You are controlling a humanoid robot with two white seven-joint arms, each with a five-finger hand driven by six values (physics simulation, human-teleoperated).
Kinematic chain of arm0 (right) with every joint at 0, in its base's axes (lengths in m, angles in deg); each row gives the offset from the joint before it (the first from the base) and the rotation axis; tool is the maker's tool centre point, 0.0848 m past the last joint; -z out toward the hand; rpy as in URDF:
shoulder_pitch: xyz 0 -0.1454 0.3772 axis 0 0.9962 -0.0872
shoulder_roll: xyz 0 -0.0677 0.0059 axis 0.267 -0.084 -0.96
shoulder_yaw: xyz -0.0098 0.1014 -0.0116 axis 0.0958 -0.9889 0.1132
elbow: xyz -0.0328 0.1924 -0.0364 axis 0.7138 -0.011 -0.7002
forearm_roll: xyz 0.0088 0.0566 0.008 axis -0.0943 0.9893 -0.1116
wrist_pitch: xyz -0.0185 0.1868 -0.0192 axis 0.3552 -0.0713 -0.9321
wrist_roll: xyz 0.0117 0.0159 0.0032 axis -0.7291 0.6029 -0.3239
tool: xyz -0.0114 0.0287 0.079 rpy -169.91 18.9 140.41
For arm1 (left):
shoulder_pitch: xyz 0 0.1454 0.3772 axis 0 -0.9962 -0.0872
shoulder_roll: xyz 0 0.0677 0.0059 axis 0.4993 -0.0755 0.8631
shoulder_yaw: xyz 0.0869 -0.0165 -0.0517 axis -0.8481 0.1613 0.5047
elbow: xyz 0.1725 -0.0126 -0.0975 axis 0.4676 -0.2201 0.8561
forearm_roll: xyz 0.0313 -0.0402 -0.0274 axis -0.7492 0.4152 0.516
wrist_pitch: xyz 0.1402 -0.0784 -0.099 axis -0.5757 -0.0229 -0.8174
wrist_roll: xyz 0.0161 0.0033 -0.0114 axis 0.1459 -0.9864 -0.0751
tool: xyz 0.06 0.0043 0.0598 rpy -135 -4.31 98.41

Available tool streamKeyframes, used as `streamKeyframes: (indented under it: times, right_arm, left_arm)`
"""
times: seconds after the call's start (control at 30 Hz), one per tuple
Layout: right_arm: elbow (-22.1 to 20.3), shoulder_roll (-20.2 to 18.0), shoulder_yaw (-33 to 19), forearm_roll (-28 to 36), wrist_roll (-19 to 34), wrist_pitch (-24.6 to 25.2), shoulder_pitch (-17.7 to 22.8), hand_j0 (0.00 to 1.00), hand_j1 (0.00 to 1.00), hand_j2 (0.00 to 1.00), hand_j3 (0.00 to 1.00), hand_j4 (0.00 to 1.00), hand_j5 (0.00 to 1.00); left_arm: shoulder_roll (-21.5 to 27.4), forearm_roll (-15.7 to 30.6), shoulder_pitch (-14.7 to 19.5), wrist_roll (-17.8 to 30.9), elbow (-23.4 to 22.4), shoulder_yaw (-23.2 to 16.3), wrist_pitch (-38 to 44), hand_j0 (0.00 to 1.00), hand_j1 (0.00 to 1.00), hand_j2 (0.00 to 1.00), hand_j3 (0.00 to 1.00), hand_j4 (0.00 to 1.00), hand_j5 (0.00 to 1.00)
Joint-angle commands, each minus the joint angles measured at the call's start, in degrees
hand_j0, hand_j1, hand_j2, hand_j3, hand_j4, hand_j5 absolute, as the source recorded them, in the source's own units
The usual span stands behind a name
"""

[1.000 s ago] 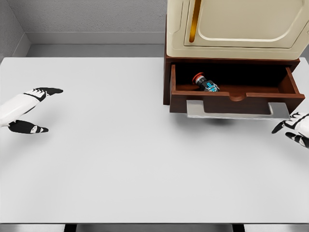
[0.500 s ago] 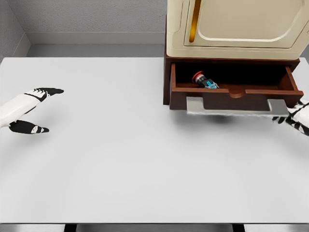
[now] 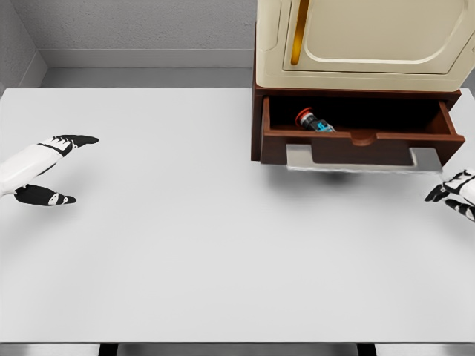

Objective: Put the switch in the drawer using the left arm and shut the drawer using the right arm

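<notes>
Pushed further in, drawer (image 3: 361, 138) holds switch (image 3: 315, 122); right robot hand (image 3: 454, 194) spread, apart

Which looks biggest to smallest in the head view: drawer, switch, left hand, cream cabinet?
1. cream cabinet, although cropped by the frame
2. drawer
3. left hand
4. switch, partly hidden behind the drawer front

Single head view, taken from above and behind the near edge of the bench (image 3: 185, 245), facing forward and steeply downward. The bench fills most of the frame; the grey back wall (image 3: 133, 22) crosses the top. The cabinet (image 3: 356, 44) stands at upper right, cropped by the top edge. Both arms enter at the side edges.
</notes>
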Motion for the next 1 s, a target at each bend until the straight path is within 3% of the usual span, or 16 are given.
streamKeyframes:
  times: [0.0, 0.13, 0.4, 0.63, 0.97]
  right_arm:
    - [0.7, -2.2, 0.0, -0.2, 0.0, 0.0, 0.2, 0.44, 0.44, 0.44, 0.44, 0.44, 0.44]
    - [-1.3, -3.7, -0.2, 0.7, 0.1, 0.0, 0.8, 0.43, 0.43, 0.43, 0.43, 0.43, 0.43]
    - [-15.4, -6.1, 0.0, 0.8, 0.6, 0.0, 4.0, 0.44, 0.44, 0.44, 0.44, 0.44, 0.44]
    - [-16.5, -9.5, -0.4, 0.9, 0.8, 0.0, 5.2, 0.51, 0.51, 0.51, 0.51, 0.51, 0.51]
    - [-16.7, -12.5, -1.5, 1.0, 1.9, 0.0, 3.8, 0.55, 0.55, 0.55, 0.55, 0.55, 0.55]
  left_arm:
    - [0.1, 0.5, 0.0, 0.0, 0.1, 0.0, 0.2, 1.0, 1.0, 1.0, 1.0, 1.0, 1.0]
    - [0.0, 0.4, 0.0, 0.0, 0.6, 0.0, 0.2, 1.0, 1.0, 1.0, 1.0, 1.0, 1.0]
    - [-0.1, 0.5, -0.1, 0.7, 1.0, 0.0, 0.2, 1.0, 1.0, 1.0, 1.0, 1.0, 1.0]
    - [-0.6, 0.5, -0.1, 0.8, 1.0, 0.1, 0.2, 1.0, 1.0, 1.0, 1.0, 1.0, 1.0]
    - [-0.7, 0.4, 0.1, 0.8, 0.8, 0.1, 0.2, 1.0, 1.0, 1.0, 1.0, 1.0, 1.0]
